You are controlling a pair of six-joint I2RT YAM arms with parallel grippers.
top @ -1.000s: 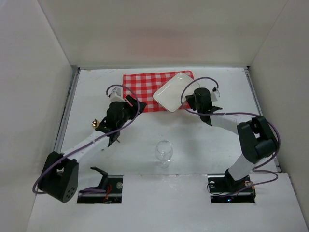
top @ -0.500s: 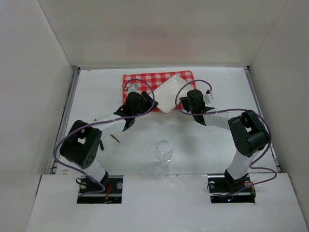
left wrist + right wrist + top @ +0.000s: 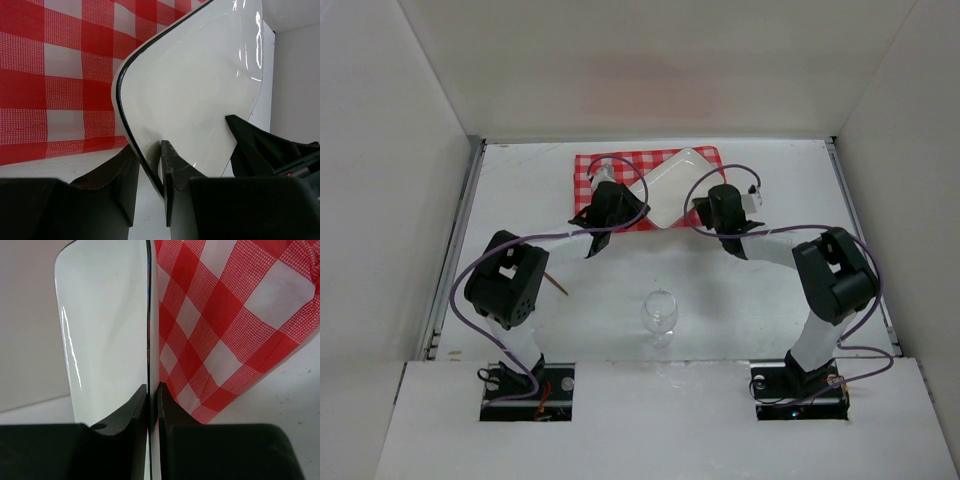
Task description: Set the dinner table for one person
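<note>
Your left gripper (image 3: 150, 160) has its fingers pinched on the left rim of the white plate (image 3: 670, 185), and your right gripper (image 3: 152, 390) is clamped tight on its right side. The plate lies over the red-checked cloth (image 3: 595, 175) at the far middle of the dinner table (image 3: 720, 300), which spreads beneath both arms. A wine glass (image 3: 660, 315) stands upright nearer the bases.
</note>
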